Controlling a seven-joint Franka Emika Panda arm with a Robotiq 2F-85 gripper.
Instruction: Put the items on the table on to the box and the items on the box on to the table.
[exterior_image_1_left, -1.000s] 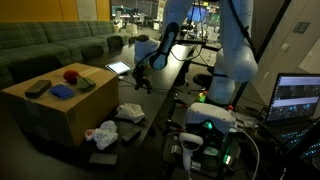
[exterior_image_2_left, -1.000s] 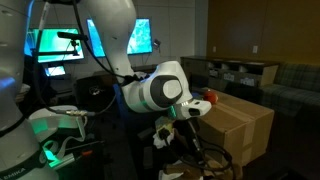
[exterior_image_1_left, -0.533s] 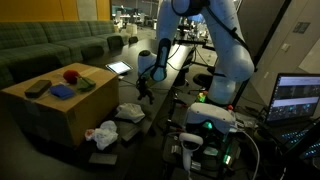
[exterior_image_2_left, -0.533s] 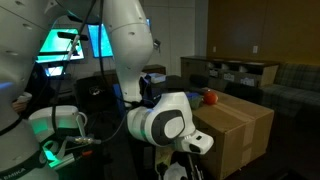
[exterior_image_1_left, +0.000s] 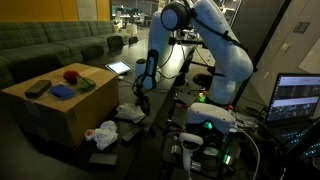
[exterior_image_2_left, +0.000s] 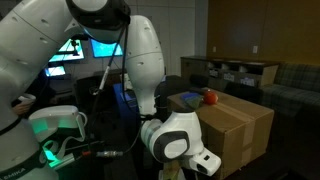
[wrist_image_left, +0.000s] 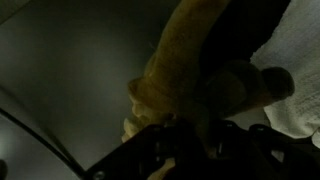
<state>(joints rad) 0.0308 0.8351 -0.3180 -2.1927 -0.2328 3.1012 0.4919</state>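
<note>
The box (exterior_image_1_left: 45, 112) is a large brown carton, seen in both exterior views, its side also at the box (exterior_image_2_left: 240, 128). On its top lie a red ball (exterior_image_1_left: 70, 74), a blue item (exterior_image_1_left: 63, 91) and two dark items. The dark table (exterior_image_1_left: 160, 95) runs beside it. My gripper (exterior_image_1_left: 141, 103) hangs low over the table, next to a white cloth (exterior_image_1_left: 128, 112). In the wrist view the gripper (wrist_image_left: 190, 135) is shut on a tan, soft-looking item (wrist_image_left: 172, 70), with the white cloth (wrist_image_left: 296, 70) to the right. The red ball (exterior_image_2_left: 210, 97) shows behind my wrist.
A second white cloth (exterior_image_1_left: 103, 133) lies lower down near the box's corner. A tablet (exterior_image_1_left: 118, 68) rests at the table's far end. Lit monitors (exterior_image_1_left: 297, 98) and electronics stand across the table from the box. A green couch (exterior_image_1_left: 50, 45) is behind the box.
The arm has moved almost straight down, carrying the tan item with it. The jaws have stayed shut.
</note>
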